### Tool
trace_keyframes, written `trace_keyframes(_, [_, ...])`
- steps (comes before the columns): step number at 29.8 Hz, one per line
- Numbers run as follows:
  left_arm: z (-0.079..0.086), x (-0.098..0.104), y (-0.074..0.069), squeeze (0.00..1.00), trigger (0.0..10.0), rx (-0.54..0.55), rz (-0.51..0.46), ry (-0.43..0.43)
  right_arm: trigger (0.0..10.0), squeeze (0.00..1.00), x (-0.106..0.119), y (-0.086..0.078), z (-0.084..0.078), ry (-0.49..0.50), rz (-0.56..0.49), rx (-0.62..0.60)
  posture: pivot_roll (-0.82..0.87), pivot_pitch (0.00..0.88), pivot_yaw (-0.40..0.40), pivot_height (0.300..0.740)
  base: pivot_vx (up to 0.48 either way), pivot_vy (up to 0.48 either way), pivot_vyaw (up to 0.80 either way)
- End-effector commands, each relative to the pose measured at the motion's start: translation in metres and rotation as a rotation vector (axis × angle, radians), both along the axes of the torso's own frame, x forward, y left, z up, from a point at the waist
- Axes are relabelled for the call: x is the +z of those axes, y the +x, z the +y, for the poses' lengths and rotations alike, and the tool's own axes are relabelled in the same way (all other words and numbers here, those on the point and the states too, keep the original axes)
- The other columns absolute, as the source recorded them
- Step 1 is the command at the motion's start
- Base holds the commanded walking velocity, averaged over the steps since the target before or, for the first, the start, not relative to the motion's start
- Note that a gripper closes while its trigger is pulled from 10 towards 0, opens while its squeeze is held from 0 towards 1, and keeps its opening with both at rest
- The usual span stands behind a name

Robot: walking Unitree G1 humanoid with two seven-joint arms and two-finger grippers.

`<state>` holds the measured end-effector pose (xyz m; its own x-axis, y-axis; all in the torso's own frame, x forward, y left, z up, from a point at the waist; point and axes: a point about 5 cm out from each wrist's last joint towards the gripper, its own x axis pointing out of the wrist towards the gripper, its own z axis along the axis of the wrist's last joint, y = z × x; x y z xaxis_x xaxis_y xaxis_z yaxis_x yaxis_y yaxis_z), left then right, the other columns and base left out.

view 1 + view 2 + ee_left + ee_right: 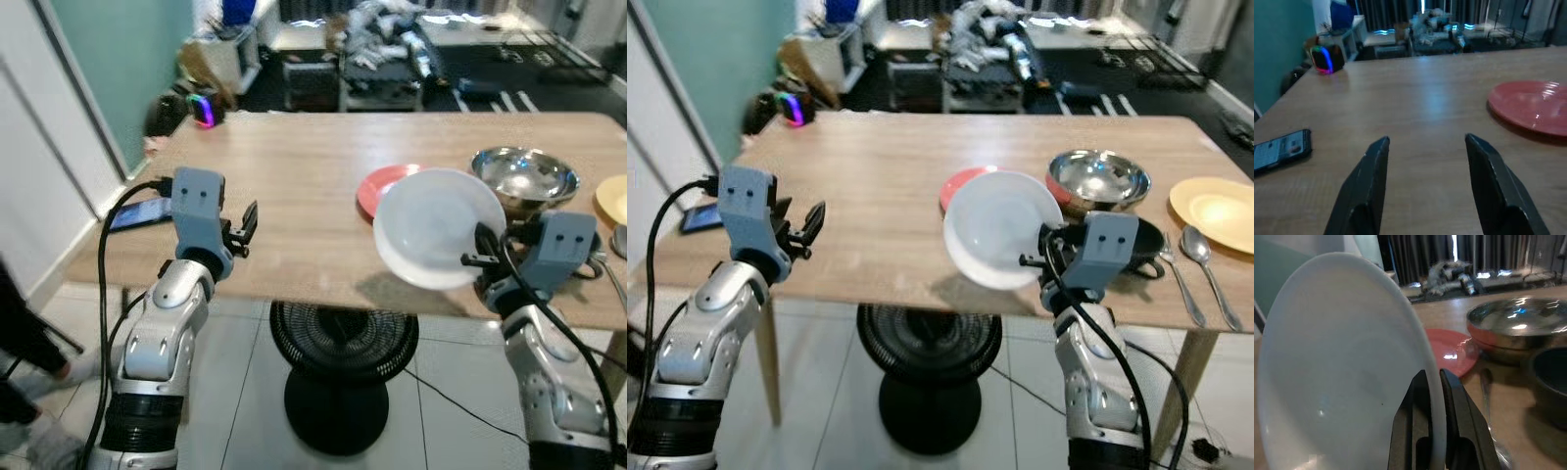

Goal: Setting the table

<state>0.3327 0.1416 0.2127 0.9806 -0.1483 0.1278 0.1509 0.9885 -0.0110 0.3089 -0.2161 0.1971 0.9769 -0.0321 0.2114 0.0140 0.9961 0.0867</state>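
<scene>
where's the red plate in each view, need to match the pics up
Left eye view: the red plate sits mid-table, partly hidden behind the white plate.
Right eye view: a red sliver left of the white plate.
Left wrist view: at the right edge, beyond the open left end effector.
Right wrist view: centre, behind the white plate clamped in the right end effector.
Shared landmark: the steel bowl, beside the red plate.
</scene>
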Motion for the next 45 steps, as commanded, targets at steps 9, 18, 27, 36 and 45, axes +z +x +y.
trace_keyframes(9, [-0.001,0.002,0.002,0.00,10.0,-0.005,-0.006,-0.002,10.0,0.00,-0.002,-0.002,-0.003,0.000,-0.006,-0.020,-0.14,0.000,0.112,0.740,-0.297,0.000,0.00])
trace_keyframes(18, [-0.003,0.003,0.002,0.00,10.0,-0.010,-0.016,-0.005,10.0,0.00,-0.001,-0.002,-0.003,-0.008,-0.010,-0.022,-0.14,0.000,0.114,0.740,0.000,0.000,0.00])
trace_keyframes(27, [-0.001,0.003,0.003,0.00,10.0,-0.005,-0.014,-0.023,10.0,0.00,-0.002,-0.002,-0.003,-0.021,-0.008,-0.016,-0.14,0.000,0.117,0.740,0.000,0.000,0.00])
trace_keyframes(36, [-0.004,-0.001,0.003,0.00,10.0,-0.017,0.019,-0.035,10.0,0.00,-0.004,-0.001,-0.004,-0.005,0.006,-0.018,-0.14,0.000,0.117,0.740,0.000,0.000,-0.80])
trace_keyframes(45, [-0.010,-0.023,-0.004,0.00,10.0,-0.047,0.090,-0.014,10.0,0.00,-0.019,-0.005,-0.008,-0.021,0.057,-0.033,-0.14,0.000,0.116,0.740,0.000,0.000,-0.80])
